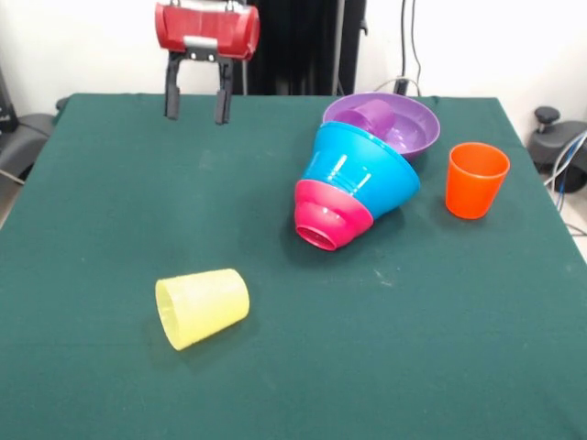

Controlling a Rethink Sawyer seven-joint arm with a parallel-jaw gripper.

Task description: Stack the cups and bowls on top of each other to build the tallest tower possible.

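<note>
The tower [358, 183] lies toppled on the green bench [110, 367] (magenta base nearest the camera), the orange cup [476, 180] upright beside it. The yellow cup [202, 307] lies sideways well apart, and the gripper [197, 115] hangs with fingers spread, empty.

A dark green cloth covers the tabletop [110, 367] from edge to edge. Beyond its far side stands a white wall [83, 46], with a black upright panel [307, 46] against it. Thin cables [410, 46] hang down the wall. At the right edge, a black knobbed object [550, 133] sits beside more cables [570, 165]. At the left edge, a dark rounded object [20, 137] shows partly.
</note>
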